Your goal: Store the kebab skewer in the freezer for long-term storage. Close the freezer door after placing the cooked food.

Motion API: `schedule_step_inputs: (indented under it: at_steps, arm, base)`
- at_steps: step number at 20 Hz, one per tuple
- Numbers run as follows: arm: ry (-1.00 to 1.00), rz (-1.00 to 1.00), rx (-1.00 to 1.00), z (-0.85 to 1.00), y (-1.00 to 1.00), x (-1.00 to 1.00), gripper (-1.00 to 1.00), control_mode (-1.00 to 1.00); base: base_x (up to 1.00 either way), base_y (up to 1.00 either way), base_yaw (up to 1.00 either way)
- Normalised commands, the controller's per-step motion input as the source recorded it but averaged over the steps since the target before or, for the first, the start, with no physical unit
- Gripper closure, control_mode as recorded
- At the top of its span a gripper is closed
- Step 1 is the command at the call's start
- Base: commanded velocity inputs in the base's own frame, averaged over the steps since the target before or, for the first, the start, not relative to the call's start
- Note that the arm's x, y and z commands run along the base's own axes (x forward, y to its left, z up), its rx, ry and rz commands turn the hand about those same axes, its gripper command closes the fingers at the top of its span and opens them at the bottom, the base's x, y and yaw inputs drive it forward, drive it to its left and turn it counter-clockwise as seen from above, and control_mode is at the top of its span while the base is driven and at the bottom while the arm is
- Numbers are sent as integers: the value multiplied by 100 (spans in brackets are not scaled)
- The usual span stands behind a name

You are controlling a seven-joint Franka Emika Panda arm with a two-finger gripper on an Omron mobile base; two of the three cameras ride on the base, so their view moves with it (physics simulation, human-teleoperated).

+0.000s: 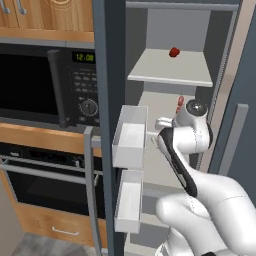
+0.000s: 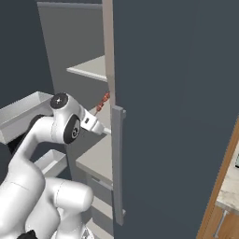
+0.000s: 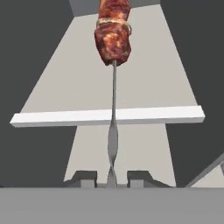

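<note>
Skewer (image 3: 113,109) is pinched by its bare metal end in the gripper (image 3: 112,177), meat end pointing into the open freezer (image 1: 175,80), above a shelf (image 3: 109,116). Freezer door (image 1: 107,125) hangs wide open; small red item (image 1: 174,52) sits on the upper shelf.

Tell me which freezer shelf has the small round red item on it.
The upper shelf holds the small round red item. The shelf below it is bare there; the gripper holds the kebab skewer out over it.
</note>
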Motion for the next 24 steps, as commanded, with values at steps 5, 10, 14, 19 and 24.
schedule_step_inputs:
  at_steps: [5, 10, 14, 19, 24]
  arm:
    - [0, 0, 0, 0, 0, 46, 100, -100]
    - [1, 0, 0, 0, -20, 35, 100, -100]
    - [6, 0, 0, -2, -9, 35, 100, -100]
    - [1, 0, 0, -12, 0, 37, 100, -100]
    - [0, 0, 0, -14, -5, 33, 100, -100]
  base:
    - [0, 0, 0]
    - [0, 0, 0]
    - [0, 0, 0]
    - [0, 0, 0]
    - [0, 0, 0]
